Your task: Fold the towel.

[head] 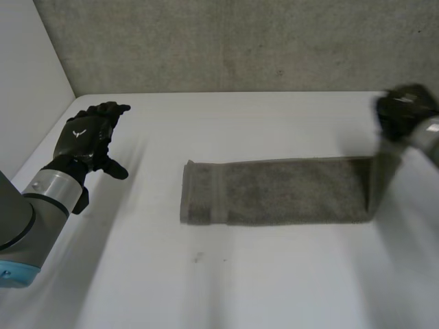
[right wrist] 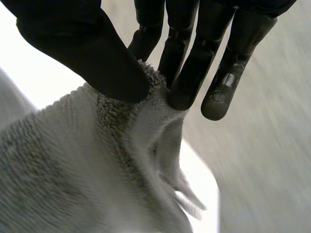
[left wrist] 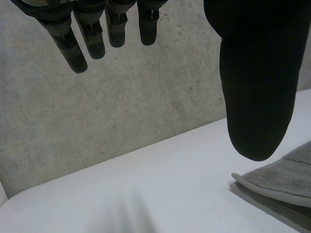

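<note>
Towel [head: 274, 190] lay in a strip; right hand [head: 403, 111] pinched its lifted end; left hand [head: 88, 136] hung relaxed; cross-fold not yet done.

Grey towel [head: 274, 192] folded into long strip on table, right end lifted.

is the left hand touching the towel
No, the left hand hovers open over the table, well clear of the towel.
</note>
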`<state>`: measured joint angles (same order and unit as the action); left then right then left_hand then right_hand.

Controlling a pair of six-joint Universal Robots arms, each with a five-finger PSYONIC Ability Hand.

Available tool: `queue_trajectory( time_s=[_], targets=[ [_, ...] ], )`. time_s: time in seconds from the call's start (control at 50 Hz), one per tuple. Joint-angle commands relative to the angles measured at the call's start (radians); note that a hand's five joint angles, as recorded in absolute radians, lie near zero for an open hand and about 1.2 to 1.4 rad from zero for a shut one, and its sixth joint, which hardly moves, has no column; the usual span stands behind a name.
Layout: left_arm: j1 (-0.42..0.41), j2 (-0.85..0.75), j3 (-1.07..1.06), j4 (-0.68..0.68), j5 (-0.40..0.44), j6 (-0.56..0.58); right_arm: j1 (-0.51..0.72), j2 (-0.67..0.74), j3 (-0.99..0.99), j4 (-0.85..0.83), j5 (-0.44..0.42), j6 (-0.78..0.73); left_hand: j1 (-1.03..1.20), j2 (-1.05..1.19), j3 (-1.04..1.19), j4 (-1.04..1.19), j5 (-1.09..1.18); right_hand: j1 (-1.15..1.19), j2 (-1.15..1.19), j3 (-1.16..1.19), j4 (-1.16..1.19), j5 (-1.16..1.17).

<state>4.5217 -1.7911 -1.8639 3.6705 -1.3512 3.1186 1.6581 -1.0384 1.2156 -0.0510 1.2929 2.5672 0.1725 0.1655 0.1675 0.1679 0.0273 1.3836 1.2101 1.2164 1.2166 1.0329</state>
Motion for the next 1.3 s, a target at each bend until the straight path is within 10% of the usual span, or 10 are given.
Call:
queue_trajectory(
  time_s=[0.02, 0.22, 0.32, 0.7, 0.78, 0.92, 1.3],
  targets=[
    [0.000, 0.012, -0.011, 0.000, 0.000, 0.000, 0.417, 0.092, -0.067, -0.084, 0.012, 0.034, 0.002, 0.009, 0.007, 0.007, -0.027, 0.013, 0.186, 0.180, 0.180, 0.189],
    [0.000, 0.012, -0.015, 0.002, 0.001, 0.000, 0.640, 0.250, -0.057, -0.078, 0.012, 0.019, 0.002, 0.009, 0.007, 0.007, -0.027, 0.013, 0.186, 0.180, 0.180, 0.189],
    [-0.004, 0.012, -0.017, 0.002, 0.001, -0.002, 0.637, 0.215, -0.036, -0.049, 0.063, 0.022, 0.002, 0.009, 0.007, 0.007, -0.027, -1.209, -1.036, -1.042, -1.042, -1.033],
    [-0.016, 0.010, -0.015, 0.010, 0.001, -0.001, 0.203, -0.061, 0.401, -0.053, 0.046, 0.163, 0.002, 0.009, 0.007, 0.007, -0.027, -1.209, -1.036, -1.042, -1.042, -1.033],
    [-0.019, 0.010, -0.014, 0.010, 0.001, -0.002, 0.152, -0.048, 0.459, -0.095, -0.013, 0.146, 0.002, 0.009, 0.007, 0.007, -0.027, -0.866, -0.692, -0.698, -0.699, -0.689],
    [-0.030, 0.009, -0.015, 0.010, 0.001, 0.000, 0.129, -0.043, 0.479, -0.144, -0.041, 0.162, 0.002, 0.009, 0.007, 0.007, -0.027, -0.471, -0.298, -0.304, -0.304, -0.295],
    [-0.032, 0.010, -0.018, 0.010, 0.001, 0.000, 0.128, -0.031, 0.501, -0.214, -0.084, 0.344, 0.002, 0.009, 0.007, 0.007, -0.027, -0.433, -0.259, -0.266, -0.266, -0.257]
  ],
)
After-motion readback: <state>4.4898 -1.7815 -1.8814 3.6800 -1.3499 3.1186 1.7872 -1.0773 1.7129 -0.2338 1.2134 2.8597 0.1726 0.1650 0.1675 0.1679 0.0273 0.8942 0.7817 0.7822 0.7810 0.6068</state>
